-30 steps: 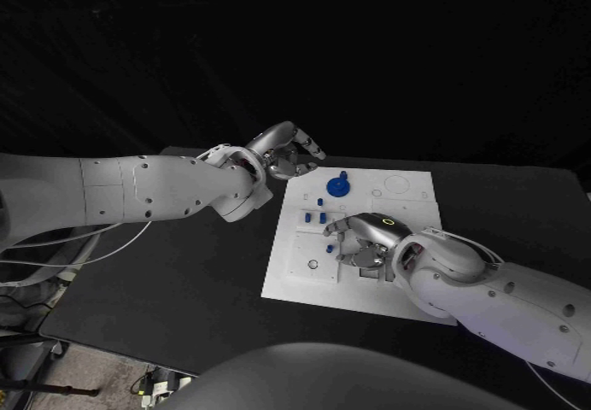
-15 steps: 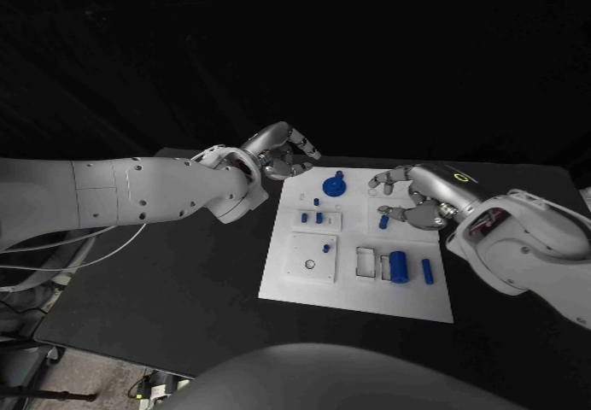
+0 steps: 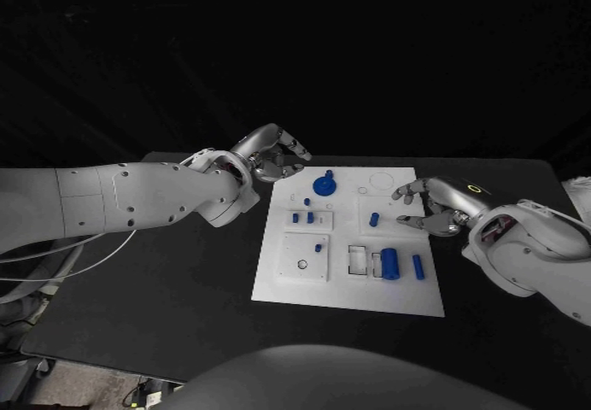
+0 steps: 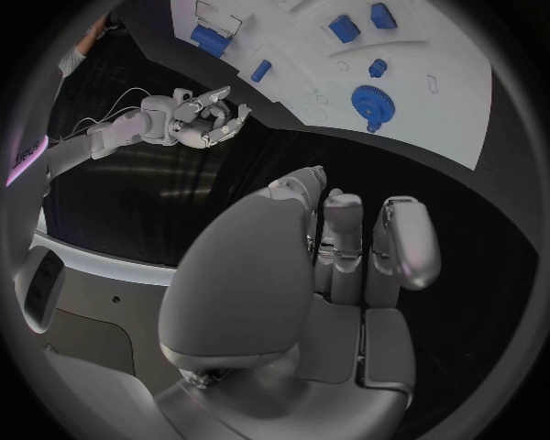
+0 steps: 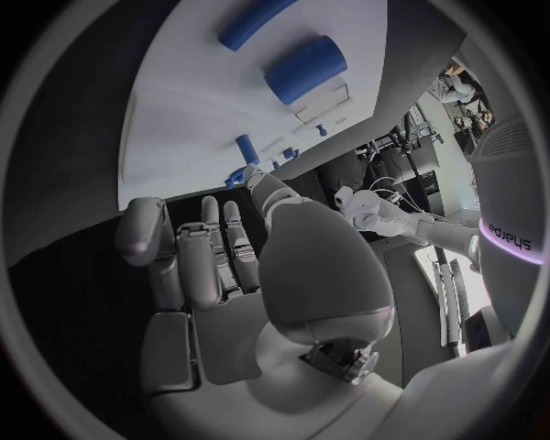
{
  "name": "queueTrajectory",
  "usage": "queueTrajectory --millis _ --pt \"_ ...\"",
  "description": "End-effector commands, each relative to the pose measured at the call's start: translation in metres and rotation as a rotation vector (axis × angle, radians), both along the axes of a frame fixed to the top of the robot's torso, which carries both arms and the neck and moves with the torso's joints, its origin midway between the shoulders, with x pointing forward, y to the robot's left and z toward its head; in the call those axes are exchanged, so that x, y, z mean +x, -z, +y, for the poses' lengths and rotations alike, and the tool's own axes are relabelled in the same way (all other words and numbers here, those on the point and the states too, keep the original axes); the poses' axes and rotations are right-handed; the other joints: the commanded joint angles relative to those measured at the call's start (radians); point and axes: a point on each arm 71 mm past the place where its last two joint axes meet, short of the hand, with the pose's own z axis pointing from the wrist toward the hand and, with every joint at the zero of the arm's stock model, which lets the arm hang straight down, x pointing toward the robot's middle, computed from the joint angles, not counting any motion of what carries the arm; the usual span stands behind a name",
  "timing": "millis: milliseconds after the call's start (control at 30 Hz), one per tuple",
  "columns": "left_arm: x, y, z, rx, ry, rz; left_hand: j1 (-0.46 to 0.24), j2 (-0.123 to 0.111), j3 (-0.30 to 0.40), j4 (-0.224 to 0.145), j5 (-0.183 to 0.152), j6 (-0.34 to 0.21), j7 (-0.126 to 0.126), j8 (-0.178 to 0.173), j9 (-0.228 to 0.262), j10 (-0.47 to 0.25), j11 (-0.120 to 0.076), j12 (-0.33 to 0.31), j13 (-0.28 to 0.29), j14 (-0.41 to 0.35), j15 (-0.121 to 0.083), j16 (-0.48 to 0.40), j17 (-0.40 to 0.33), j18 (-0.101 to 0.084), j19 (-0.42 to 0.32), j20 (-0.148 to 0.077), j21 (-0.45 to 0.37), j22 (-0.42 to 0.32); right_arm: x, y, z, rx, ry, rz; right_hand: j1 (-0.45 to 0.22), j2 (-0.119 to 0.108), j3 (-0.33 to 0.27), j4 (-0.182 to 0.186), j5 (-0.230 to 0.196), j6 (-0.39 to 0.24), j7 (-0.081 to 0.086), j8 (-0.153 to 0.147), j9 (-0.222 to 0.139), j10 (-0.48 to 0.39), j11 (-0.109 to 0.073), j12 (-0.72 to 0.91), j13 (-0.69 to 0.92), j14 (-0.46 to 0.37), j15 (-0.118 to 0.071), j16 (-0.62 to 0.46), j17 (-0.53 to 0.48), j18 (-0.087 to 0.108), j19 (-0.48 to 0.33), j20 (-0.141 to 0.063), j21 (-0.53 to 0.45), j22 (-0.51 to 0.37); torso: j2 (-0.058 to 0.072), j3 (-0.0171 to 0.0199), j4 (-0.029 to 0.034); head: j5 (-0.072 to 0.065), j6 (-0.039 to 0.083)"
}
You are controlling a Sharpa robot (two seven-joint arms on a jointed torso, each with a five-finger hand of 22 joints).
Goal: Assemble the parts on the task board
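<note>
From the head camera I am seeing the task board [image 3: 351,286] lying on the black surface [image 3: 172,282], between my two hands. The left hand [image 3: 273,154] is hovering just beside the board's far corner, its fingers curled in together and holding nothing. The right hand [image 3: 431,207] is hovering over the opposite edge of the board, with its fingers bent but apart, and nothing is sitting between them.

The blue parts are lying on the board. The gear-shaped part [image 3: 325,184] is sitting near the left hand. A small peg [image 3: 373,219] is standing just beside the right hand's fingertips, not touching them. Nearer to the robot than the right hand, a thick cylinder [image 3: 390,263] and a thin pin [image 3: 418,266] are lying side by side.

The left wrist camera is showing what the head camera cannot: the inside of the left hand [image 4: 344,266], where the fingers are lying close together and empty, with the gear [image 4: 369,99] beyond the fingertips. The right wrist camera is giving me the right hand [image 5: 229,266] from behind, empty, with the cylinder [image 5: 305,69] and the pin [image 5: 257,22] past it.
</note>
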Motion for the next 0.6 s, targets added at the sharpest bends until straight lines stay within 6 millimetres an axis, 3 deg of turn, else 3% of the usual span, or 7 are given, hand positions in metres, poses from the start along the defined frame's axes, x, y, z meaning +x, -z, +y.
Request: queueTrajectory --millis 33,100,233,600 --pt "0.0 0.0 -0.002 -0.006 0.005 0.001 -0.003 -0.01 0.007 0.0 -0.002 0.004 0.006 -0.004 0.0 0.0 0.007 0.0 -0.001 -0.005 -0.001 -0.005 -0.001 0.008 -0.007 0.0 -0.003 0.171 0.0 0.013 0.004 -0.009 -0.017 0.043 -0.005 0.002 -0.005 0.005 -0.004 -0.009 0.02 -0.012 -0.006 0.003 0.002 -0.002 -0.005 0.003 0.01 0.003 0.027 -0.01 0.005 0.005 0.001 0.134 -0.001 -0.0001 0.0014 -0.008 0.0" --pt "0.0 0.0 -0.002 -0.006 0.006 0.002 -0.003 -0.01 0.007 0.0 -0.002 0.004 0.006 -0.004 0.0 0.0 0.007 0.0 -0.001 -0.005 -0.001 -0.005 -0.001 0.008 -0.007 0.0 -0.003 0.171 0.001 0.018 0.006 -0.007 -0.018 0.048 -0.001 0.003 -0.009 0.005 -0.003 -0.022 0.038 -0.021 -0.011 0.009 0.003 -0.001 -0.01 0.005 0.012 0.005 0.028 -0.011 0.009 0.008 0.005 0.135 -0.001 -0.0004 0.0017 -0.01 0.0" --pt "0.0 0.0 -0.002 -0.006 0.007 0.003 -0.003 -0.01 0.007 0.0 -0.002 0.004 0.007 -0.004 0.0 0.0 0.007 0.0 -0.001 -0.005 -0.001 -0.005 -0.001 0.008 -0.007 0.0 -0.003 0.171 0.002 0.028 0.009 0.002 -0.019 0.059 0.0 0.002 -0.016 0.006 -0.003 -0.029 0.052 -0.024 -0.014 0.014 0.004 -0.001 -0.015 0.005 0.014 0.005 0.025 -0.011 0.01 0.01 0.007 0.135 -0.003 -0.0009 0.0011 -0.008 0.0" --pt "0.0 0.0 -0.001 -0.005 0.008 0.007 -0.002 -0.009 0.01 0.0 -0.002 0.005 0.008 -0.004 0.0 0.001 0.007 0.001 -0.001 -0.006 -0.001 -0.005 -0.001 0.008 -0.008 0.001 -0.003 0.17 0.003 0.038 0.028 0.019 -0.045 0.072 0.008 0.008 -0.02 0.007 0.018 -0.034 0.06 -0.024 -0.014 0.046 0.0 0.01 -0.023 0.006 0.013 0.007 0.023 -0.011 0.013 0.011 0.011 0.136 -0.001 -0.0006 -0.0001 -0.009 0.0"
